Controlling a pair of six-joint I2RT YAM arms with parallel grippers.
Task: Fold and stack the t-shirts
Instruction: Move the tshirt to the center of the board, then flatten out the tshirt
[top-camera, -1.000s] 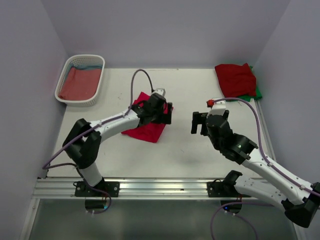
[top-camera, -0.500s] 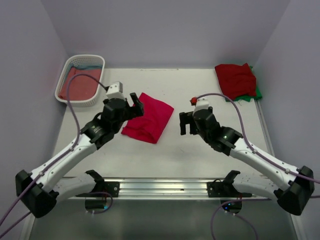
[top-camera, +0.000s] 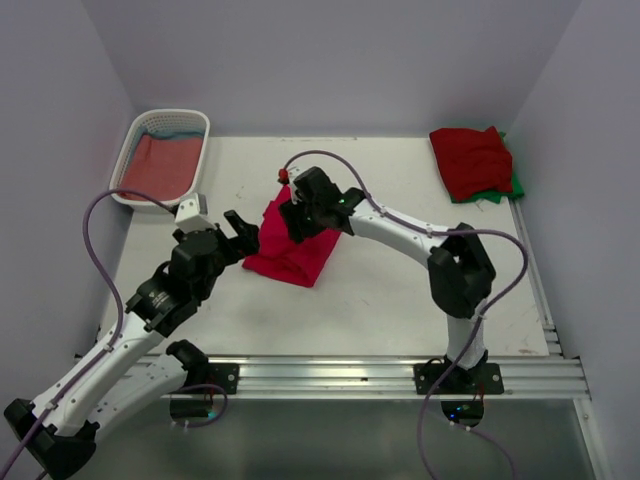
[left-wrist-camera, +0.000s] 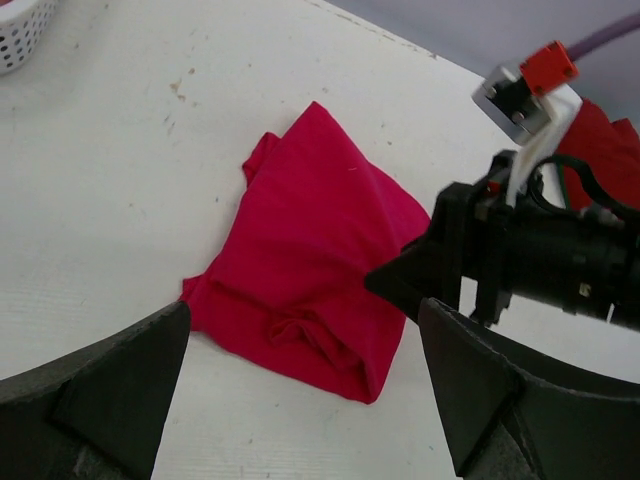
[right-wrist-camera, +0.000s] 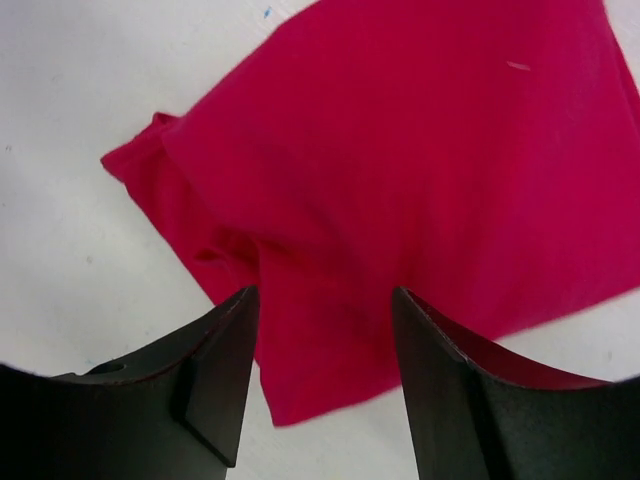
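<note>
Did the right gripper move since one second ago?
Yes. The right gripper went left, away from the folded stack, and is now over the crimson t-shirt.

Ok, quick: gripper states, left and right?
Left gripper: open, empty, beside the crimson t-shirt.
Right gripper: open, over that t-shirt, not gripping it.

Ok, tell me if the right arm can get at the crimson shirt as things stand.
Probably yes: the right arm reaches across to the crimson shirt, its jaws open right over it with nothing between; the left arm is off to one side.
</note>
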